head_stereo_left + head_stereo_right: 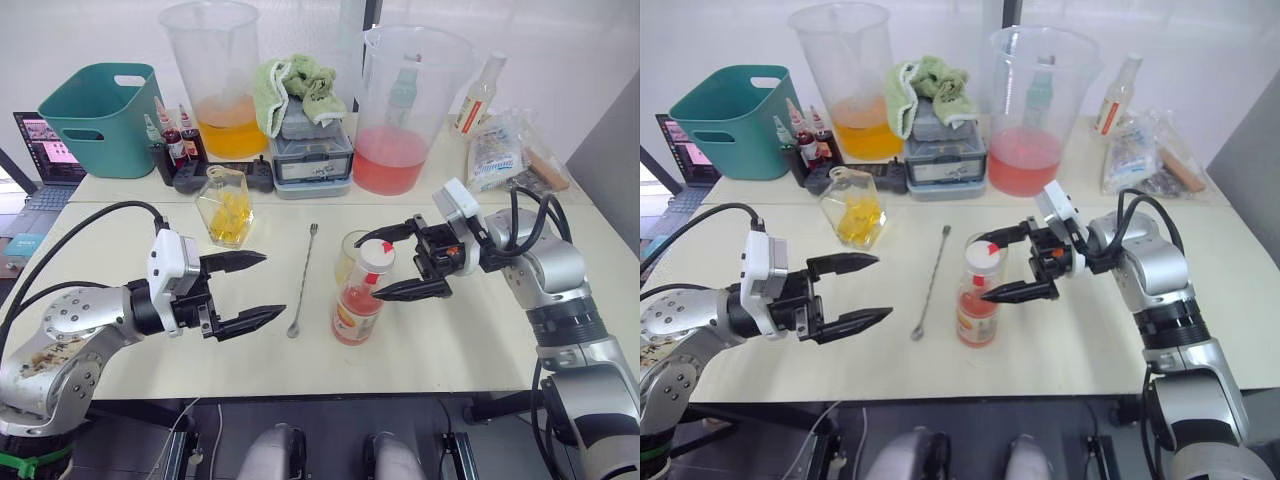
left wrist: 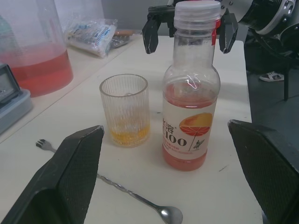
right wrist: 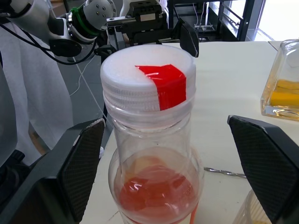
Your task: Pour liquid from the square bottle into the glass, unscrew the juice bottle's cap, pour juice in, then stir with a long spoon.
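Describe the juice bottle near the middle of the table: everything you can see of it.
The clear plastic juice bottle stands upright on the pale table, beside the ribbed glass. Its white ridged cap, marked with a strip of red tape, is still on. Pinkish-red juice fills it to about the shoulder, and a white label with an orange picture wraps its body. The right gripper is open around the cap, fingers not touching it.
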You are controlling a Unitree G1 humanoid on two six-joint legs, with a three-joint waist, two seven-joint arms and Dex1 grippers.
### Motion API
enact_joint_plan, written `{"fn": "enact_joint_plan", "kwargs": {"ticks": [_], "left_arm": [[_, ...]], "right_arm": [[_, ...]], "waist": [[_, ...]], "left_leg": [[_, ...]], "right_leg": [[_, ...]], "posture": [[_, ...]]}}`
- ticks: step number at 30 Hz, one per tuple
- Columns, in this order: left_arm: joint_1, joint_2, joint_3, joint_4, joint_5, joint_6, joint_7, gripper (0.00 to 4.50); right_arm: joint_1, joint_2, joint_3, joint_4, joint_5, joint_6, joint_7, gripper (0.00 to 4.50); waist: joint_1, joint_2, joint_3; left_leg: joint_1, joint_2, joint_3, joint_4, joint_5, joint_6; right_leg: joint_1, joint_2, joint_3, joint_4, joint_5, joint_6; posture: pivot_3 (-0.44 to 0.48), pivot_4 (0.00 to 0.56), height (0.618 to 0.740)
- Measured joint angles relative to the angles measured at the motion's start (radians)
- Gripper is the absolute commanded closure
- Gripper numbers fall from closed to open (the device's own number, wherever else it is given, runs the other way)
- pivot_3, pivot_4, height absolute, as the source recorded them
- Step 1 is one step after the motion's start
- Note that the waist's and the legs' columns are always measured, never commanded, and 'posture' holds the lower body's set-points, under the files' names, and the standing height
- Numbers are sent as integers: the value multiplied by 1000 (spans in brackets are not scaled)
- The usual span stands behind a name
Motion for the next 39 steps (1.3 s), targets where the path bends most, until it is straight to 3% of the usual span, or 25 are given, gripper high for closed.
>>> {"fn": "enact_joint_plan", "kwargs": {"ticks": [3, 10, 19, 28, 33, 39], "left_arm": [[1, 1, 1, 0, -7, 0, 4, 0], [0, 2, -18, 2, 4, -5, 8, 0], [-32, -15, -59, 48, 14, -16, -9, 0], [-122, -58, -141, 142, 34, -56, -74, 0], [-172, -74, -191, 201, 50, -76, -129, 0], [-220, -93, -226, 256, 70, -85, -171, 0]], "right_arm": [[0, 13, 5, 12, -1, 0, 1, 822], [7, 36, 24, -20, -5, 1, 0, 3113], [92, -13, -48, -203, 38, 103, -81, 3162], [337, -6, -282, -659, 227, 388, -600, 3162], [495, 86, -305, -841, 214, 406, -885, 3162], [641, 161, -300, -943, 163, 397, -1091, 3162]], "waist": [[0, 0, 0], [1, 0, 0], [2, 0, 0], [8, 0, 0], [8, 0, 0], [12, 0, 0]], "left_leg": [[0, 0, 0, 0, 0, 0], [0, -1, 0, 0, 0, 0], [0, 0, 0, 0, 0, -1], [0, 0, 0, -1, -1, -2], [0, -1, 1, -1, 0, -2], [0, -1, 1, -1, 1, -1]], "right_leg": [[0, 0, 0, 0, 0, 0], [0, 0, 0, 0, 0, 0], [0, 0, 0, 0, 0, 0], [0, -1, 0, 0, 0, 0], [0, -1, 0, 0, 0, 0], [0, 0, 0, 0, 0, 0]], "posture": [[0, 150, 739], [0, 150, 739], [0, 150, 739], [0, 150, 739], [0, 150, 739], [0, 150, 739]]}}
